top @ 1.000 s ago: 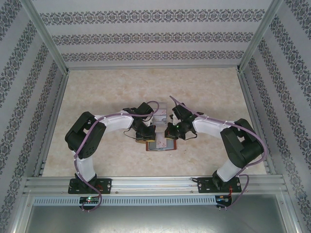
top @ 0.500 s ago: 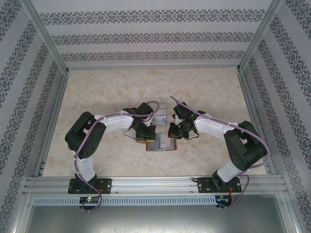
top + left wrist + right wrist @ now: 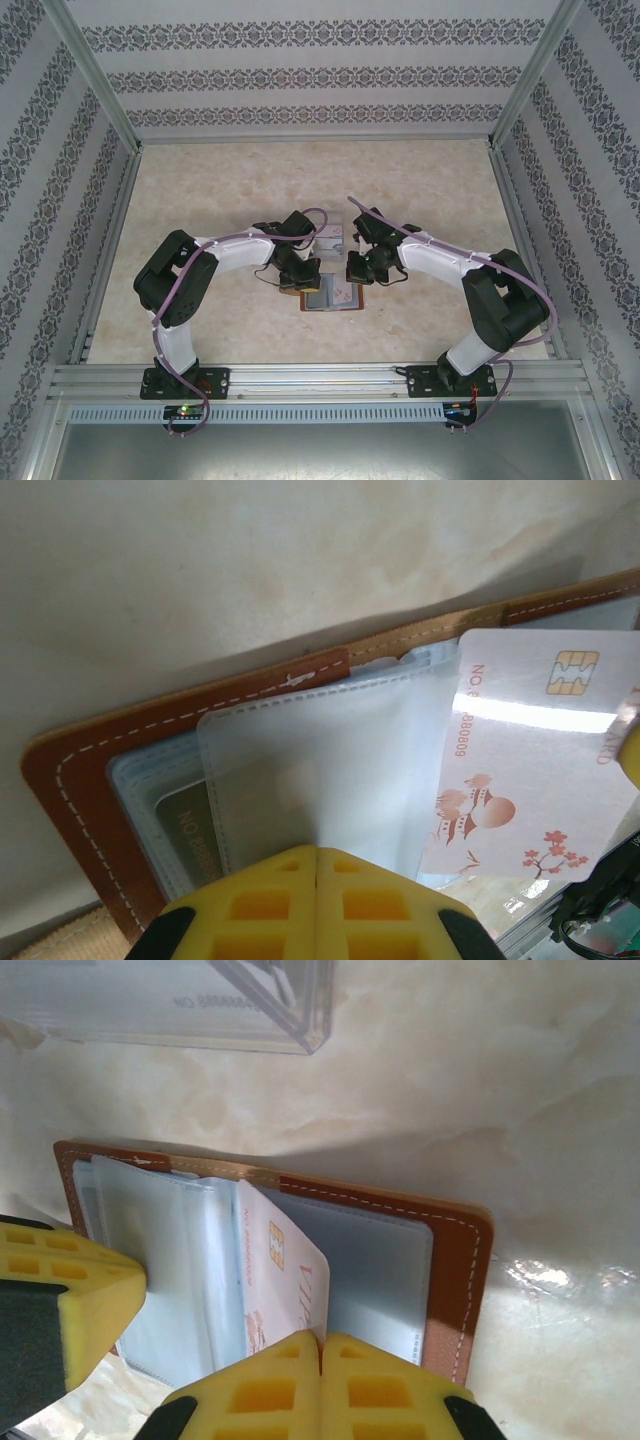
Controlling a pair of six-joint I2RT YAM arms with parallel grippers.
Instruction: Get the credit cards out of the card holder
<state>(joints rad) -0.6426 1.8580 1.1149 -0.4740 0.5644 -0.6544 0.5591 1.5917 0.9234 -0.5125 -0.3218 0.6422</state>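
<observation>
The reddish-brown card holder lies open on the table, its pale sleeves facing up. My right gripper is shut on the corner of a white credit card with a gold chip and pink print. That card stands tilted, partly out of its sleeve. My left gripper is shut on a translucent sleeve at the holder's left half. A dark card shows inside a sleeve beneath. From above, the left gripper and right gripper flank the holder's far edge.
A clear plastic tray sits just beyond the holder, close to both wrists; its corner shows in the right wrist view. Marbled beige table spreads around, fenced by an aluminium frame and patterned walls.
My right gripper has drawn slightly to the right with the white card in it. The left arm and the holder have stayed put.
</observation>
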